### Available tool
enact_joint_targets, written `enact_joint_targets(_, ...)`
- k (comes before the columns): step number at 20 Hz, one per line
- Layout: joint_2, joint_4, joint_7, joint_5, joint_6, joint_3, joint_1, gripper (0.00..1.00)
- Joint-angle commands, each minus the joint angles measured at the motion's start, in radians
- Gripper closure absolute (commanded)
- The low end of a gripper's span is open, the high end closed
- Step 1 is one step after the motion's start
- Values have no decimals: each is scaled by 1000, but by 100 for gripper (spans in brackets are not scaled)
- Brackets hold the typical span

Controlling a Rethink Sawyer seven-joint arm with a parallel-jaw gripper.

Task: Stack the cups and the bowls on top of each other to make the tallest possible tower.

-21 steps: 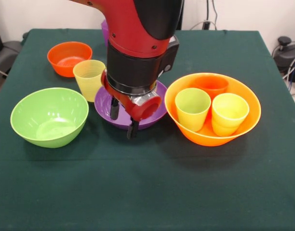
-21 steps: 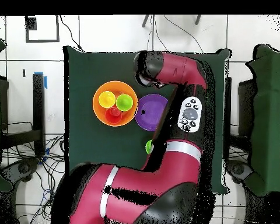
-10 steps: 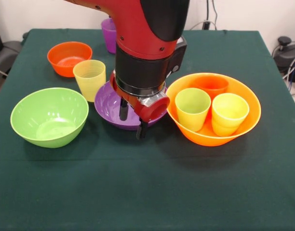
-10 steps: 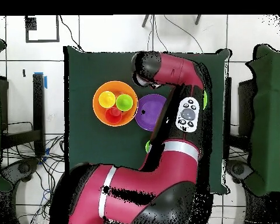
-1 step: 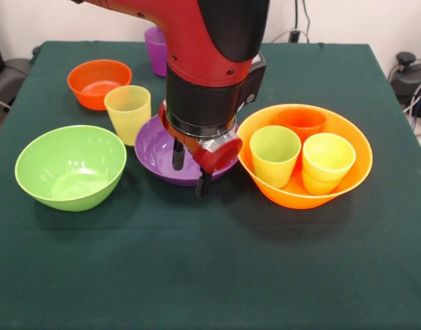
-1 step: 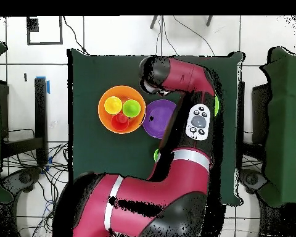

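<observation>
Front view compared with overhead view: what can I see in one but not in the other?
Only the front view shows the gripper in front of the purple bowl, the small orange bowl, the pale yellow cup and the purple cup. Both views show the floor cables. Both show the largest bowl holding three cups.

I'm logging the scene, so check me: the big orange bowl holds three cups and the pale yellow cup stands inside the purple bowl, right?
Not quite. The big orange bowl does hold three cups, but the front view shows the pale yellow cup standing on the table beside the purple bowl, behind its rim, not inside it.
</observation>
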Motion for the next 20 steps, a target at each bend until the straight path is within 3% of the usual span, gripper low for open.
enact_joint_targets(1, -5, 111, -26, -13, 19, 106, 13, 0)
enact_joint_targets(20, 1, 226, -16, 6, -122, 162, -29, 0)
